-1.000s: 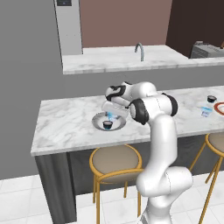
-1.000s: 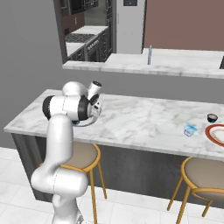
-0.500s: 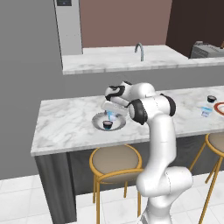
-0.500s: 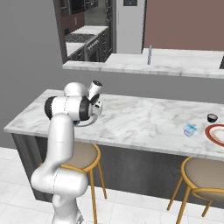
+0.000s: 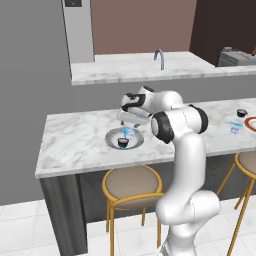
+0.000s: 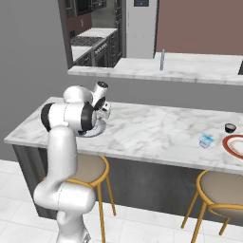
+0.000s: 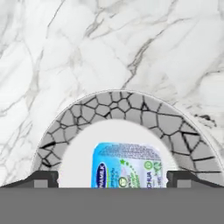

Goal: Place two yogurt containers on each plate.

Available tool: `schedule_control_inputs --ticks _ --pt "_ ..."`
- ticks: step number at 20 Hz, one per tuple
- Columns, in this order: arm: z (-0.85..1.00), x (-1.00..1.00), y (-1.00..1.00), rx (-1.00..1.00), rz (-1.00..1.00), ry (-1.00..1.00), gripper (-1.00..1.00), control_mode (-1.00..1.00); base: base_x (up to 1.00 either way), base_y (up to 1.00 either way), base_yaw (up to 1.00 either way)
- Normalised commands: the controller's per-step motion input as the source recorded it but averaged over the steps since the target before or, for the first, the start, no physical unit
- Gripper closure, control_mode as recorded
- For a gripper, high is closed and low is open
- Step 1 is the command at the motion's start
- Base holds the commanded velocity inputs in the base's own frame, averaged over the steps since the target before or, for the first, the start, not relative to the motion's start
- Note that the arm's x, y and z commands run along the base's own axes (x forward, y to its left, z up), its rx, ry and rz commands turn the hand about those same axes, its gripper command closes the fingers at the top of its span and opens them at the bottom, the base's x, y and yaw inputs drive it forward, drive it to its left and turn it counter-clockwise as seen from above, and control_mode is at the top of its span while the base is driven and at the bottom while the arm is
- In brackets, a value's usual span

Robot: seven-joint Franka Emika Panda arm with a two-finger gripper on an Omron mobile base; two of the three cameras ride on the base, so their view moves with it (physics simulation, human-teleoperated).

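Pincer point(image 7: 112, 179) opened wider; blue cup point(image 7: 127, 165) bottom-cropped.

Polished veined marble counter point(image 7: 109, 39); grey plate point(image 7: 131, 107) with crackle-glazed rim.

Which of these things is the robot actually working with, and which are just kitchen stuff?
Job:
grey plate holding a dark cup and a blue cup
red plate
second blue cup
second dark cup

Lying about:
stools
faucet
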Motion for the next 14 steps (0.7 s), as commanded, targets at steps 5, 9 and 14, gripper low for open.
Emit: schedule_control_inputs --ticks 5,9,14 --pt "0.49 -0.8 -0.11 -0.04 0.01 -0.17 -1.0 -1.0 0.0 0.0 0.0" --pt "0.64 -1.0 -0.29 0.0 0.03 -0.21 -1.0 -1.0 0.0 0.0 0.0" --pt "0.93 -1.0 -0.23 -0.04 0.0 -0.2 -1.0 -1.0 0.0 0.0 0.0"
